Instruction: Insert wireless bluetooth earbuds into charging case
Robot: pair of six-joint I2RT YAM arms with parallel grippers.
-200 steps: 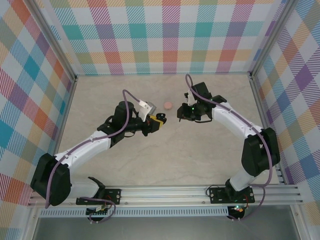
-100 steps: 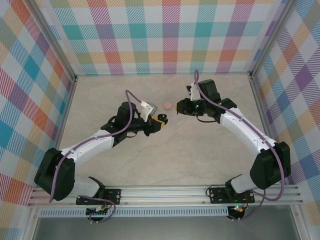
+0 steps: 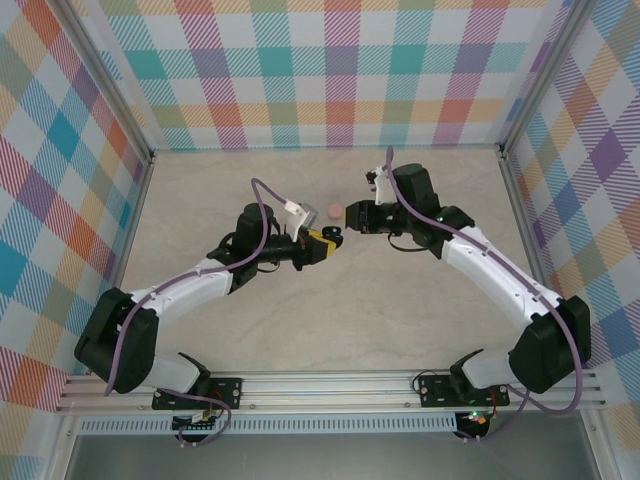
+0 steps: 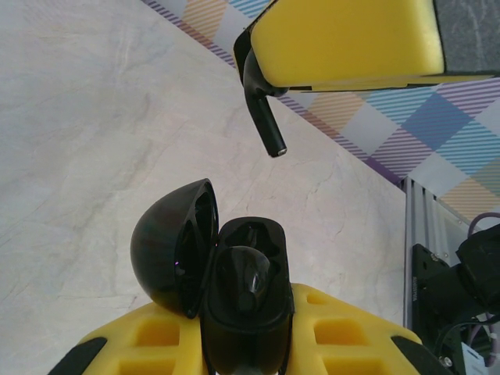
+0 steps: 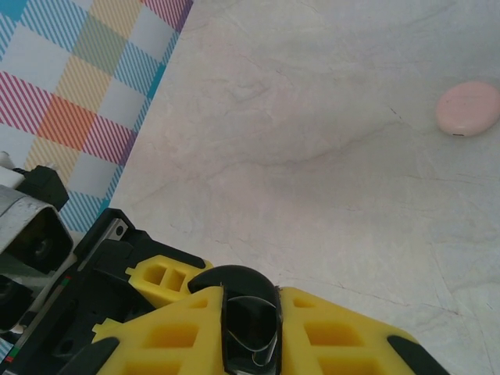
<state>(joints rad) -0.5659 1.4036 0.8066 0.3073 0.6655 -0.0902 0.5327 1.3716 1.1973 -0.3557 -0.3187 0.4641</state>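
Observation:
My left gripper [image 4: 246,316] is shut on a black charging case [image 4: 238,344], held upright with its lid [image 4: 168,246] swung open to the left. One black earbud [image 4: 244,277] sits in the case's near slot; the far slot [image 4: 256,233] looks empty. Just above the case hangs a second black earbud [image 4: 266,117], stem down, pinched by my right gripper [image 5: 250,316], which is shut on that earbud [image 5: 251,332]. In the top view the left gripper [image 3: 322,240] and right gripper [image 3: 347,214] nearly meet at mid-table.
A small pink oval disc [image 3: 333,210] lies on the marble table [image 3: 400,300] just behind the two grippers, also the pink disc [image 5: 467,108]. Checkered walls [image 3: 330,70] enclose the table on three sides; an aluminium rail [image 3: 330,385] runs along the near edge.
My right gripper has moved left and a little back with its earbud, ending just above the open case. The left gripper shifted slightly right with the case.

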